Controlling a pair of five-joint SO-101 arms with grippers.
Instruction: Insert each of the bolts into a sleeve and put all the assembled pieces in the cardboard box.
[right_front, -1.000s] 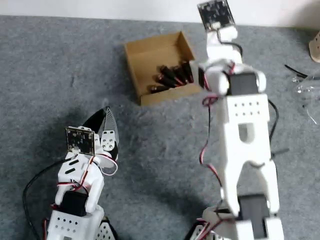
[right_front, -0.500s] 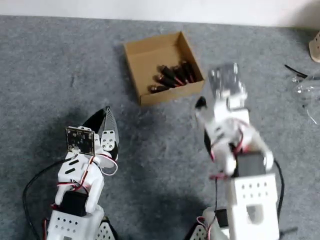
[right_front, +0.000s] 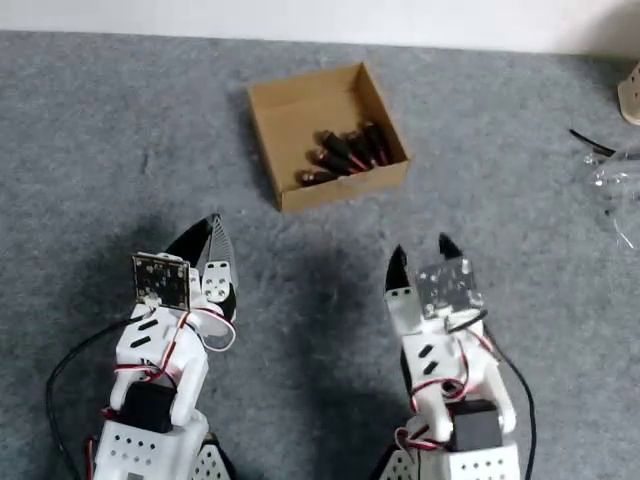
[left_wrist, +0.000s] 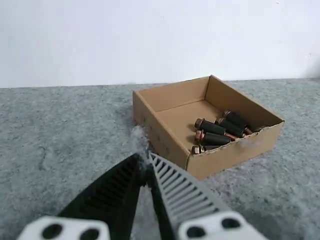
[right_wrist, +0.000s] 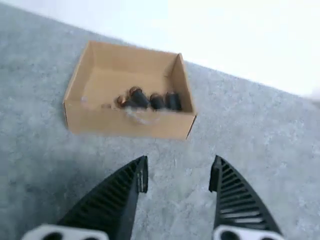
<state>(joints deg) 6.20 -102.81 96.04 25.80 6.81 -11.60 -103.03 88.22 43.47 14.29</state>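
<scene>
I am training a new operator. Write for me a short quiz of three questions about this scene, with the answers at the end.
1. True or false: the right gripper is open and holds nothing.
2. Where do the assembled pieces lie? A) spread on the grey mat B) inside the cardboard box C) beside the box
3. Fill in: the left gripper is ____ (open or shut).
Key: 1 true; 2 B; 3 shut.

The assembled pieces (right_front: 345, 152) lie in the cardboard box (right_front: 300, 110) on the table (right_front: 100, 120).
</scene>
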